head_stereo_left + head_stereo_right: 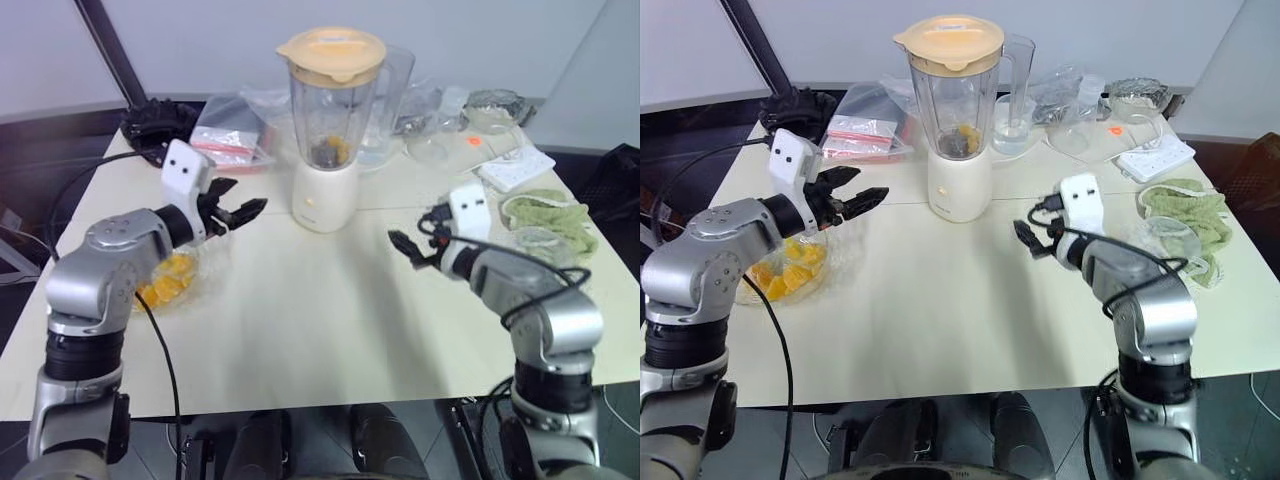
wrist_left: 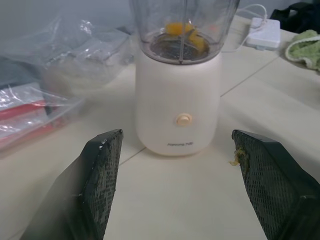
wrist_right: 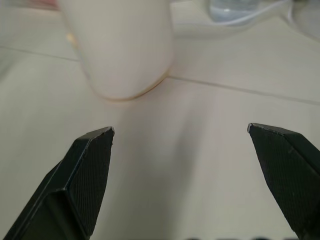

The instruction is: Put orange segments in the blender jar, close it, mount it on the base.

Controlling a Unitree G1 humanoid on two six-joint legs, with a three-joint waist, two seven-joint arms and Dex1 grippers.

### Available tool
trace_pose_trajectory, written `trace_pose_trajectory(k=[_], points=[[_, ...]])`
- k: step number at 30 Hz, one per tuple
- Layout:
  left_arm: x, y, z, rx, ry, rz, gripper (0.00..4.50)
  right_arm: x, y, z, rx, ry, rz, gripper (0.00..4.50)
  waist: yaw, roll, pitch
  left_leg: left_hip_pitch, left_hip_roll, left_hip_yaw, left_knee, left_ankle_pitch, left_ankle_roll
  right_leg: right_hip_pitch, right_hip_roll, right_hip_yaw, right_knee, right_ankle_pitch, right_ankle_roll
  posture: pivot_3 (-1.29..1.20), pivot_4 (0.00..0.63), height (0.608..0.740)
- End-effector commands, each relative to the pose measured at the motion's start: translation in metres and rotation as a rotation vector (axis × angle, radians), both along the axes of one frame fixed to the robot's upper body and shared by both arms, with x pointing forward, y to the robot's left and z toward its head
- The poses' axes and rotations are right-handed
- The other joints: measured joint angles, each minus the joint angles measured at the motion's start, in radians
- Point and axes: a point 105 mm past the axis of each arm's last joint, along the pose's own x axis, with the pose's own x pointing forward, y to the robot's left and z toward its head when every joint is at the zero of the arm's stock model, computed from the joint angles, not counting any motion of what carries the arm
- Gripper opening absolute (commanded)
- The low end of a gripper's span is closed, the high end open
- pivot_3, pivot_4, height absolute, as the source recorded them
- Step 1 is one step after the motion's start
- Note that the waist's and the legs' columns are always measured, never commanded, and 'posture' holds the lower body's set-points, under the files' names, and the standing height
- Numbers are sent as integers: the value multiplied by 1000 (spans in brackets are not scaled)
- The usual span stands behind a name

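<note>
The blender jar (image 1: 330,105) stands on the cream-white base (image 1: 324,195) at the table's middle back. A cream-yellow lid (image 1: 332,55) covers it. Orange segments (image 1: 335,150) lie at the jar's bottom, and more orange segments (image 1: 165,280) sit in a clear bowl under my left forearm. My left gripper (image 1: 243,200) hovers open and empty to the left of the base, pointing at it; the left wrist view shows the base (image 2: 177,105) between the spread fingers. On the right, my right gripper (image 1: 412,232) is open and empty, a short way from the base (image 3: 120,45).
Behind the jar stand a clear pitcher (image 1: 390,90) and plastic bags (image 1: 235,135). A glass bowl (image 1: 495,105), a white power strip (image 1: 515,168) and a green cloth (image 1: 550,215) lie at the back right. A black object (image 1: 155,125) sits at the back left.
</note>
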Motion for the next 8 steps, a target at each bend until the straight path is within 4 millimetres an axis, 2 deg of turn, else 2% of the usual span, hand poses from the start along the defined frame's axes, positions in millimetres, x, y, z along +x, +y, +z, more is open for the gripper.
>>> trace_pose_trajectory(k=[1, 4, 6, 8], points=[[-3, -2, 8, -34, 0, -35, 3636, -6, -9, 29, 28, -139, 14, 4479, -3, 0, 0, 0, 0, 0, 0, 0, 0, 0, 0, 0, 0, 0, 0, 0, 150, 740], [-11, -1, 4, -65, 17, -54, 3636, -19, -11, 21, -35, -138, 75, 4479, -1, 0, 0, 1, 1, 0, 0, 0, 0, 0, 1, 1, 0, 0, 0, 0, 150, 740], [-19, -6, -15, -69, 79, -74, 3636, -30, -15, 2, -107, -99, 95, 4479, 0, 0, 0, 1, 1, 0, -1, 0, 0, 0, 2, 1, -1, 0, 0, 0, 150, 740], [-32, -14, -34, -87, 135, -118, 3636, -37, -19, -9, -92, -82, 70, 4479, 1, -1, 0, 1, 2, 0, -2, 0, 0, 1, 2, 1, -2, -1, 0, 0, 150, 740]])
